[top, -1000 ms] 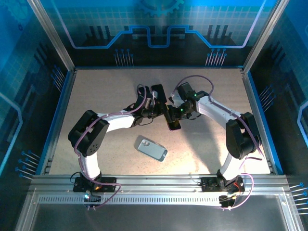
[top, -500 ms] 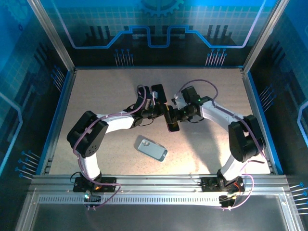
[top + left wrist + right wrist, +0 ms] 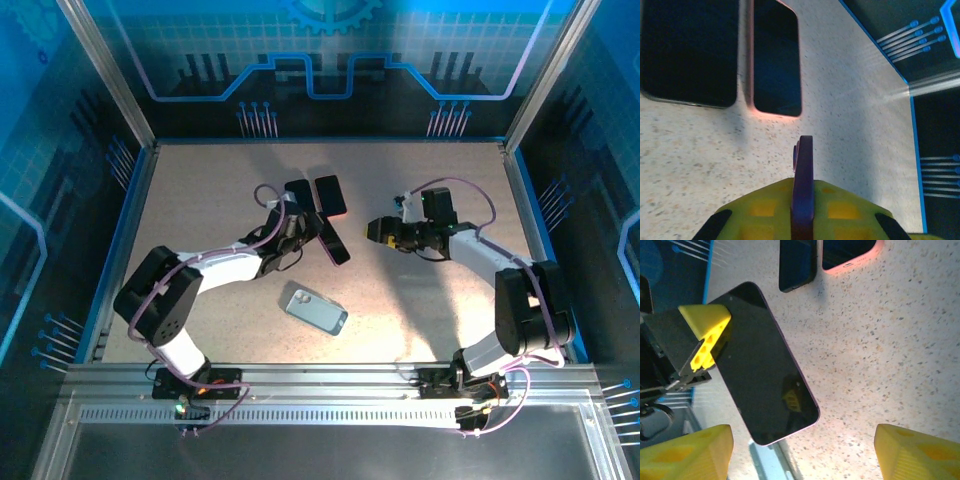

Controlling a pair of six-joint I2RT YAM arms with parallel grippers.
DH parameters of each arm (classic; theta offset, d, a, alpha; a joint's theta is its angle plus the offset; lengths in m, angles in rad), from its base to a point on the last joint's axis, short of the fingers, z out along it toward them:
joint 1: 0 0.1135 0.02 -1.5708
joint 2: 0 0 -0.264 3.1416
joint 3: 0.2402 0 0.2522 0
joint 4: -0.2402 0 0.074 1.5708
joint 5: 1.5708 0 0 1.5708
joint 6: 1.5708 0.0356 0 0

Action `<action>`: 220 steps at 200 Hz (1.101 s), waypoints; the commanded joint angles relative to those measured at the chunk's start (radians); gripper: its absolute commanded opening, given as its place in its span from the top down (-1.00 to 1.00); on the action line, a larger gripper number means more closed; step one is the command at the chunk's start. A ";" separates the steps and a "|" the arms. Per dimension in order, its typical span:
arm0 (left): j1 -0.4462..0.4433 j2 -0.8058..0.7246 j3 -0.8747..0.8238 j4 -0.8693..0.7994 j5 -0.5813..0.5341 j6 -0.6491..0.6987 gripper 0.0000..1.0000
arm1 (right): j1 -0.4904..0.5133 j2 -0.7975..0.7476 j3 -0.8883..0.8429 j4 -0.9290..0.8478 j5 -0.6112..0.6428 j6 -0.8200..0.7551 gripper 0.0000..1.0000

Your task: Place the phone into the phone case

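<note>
A dark phone with a purple rim (image 3: 334,241) is held above the table, and my left gripper (image 3: 308,238) is shut on its edge. In the left wrist view the phone (image 3: 802,160) stands edge-on between the yellow fingers (image 3: 755,212). My right gripper (image 3: 376,230) is open, a short way right of the phone and apart from it. Its wrist view shows the phone's screen (image 3: 765,375) and the left gripper's finger (image 3: 707,332). The light blue phone case (image 3: 316,310) lies flat nearer the front, and its edge (image 3: 771,460) shows under the phone.
Two other phones lie side by side behind the held one: a black one (image 3: 300,193) (image 3: 687,50) and a pink-rimmed one (image 3: 331,195) (image 3: 776,57). Blue rails (image 3: 530,240) border the speckled table (image 3: 440,300).
My right gripper has let go of the phone, opened and drawn back to the right. The left arm has carried the phone slightly left and back.
</note>
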 commanded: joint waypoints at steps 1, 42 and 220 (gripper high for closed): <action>-0.016 -0.081 -0.036 0.110 -0.133 -0.044 1.00 | -0.028 -0.015 -0.060 0.185 -0.104 0.125 -0.49; -0.055 -0.125 -0.093 0.268 -0.257 -0.054 1.00 | -0.033 -0.002 -0.149 0.414 -0.161 0.264 -0.51; -0.176 0.059 -0.040 0.658 -0.357 -0.048 1.00 | 0.056 0.155 -0.208 0.927 -0.190 0.583 -0.39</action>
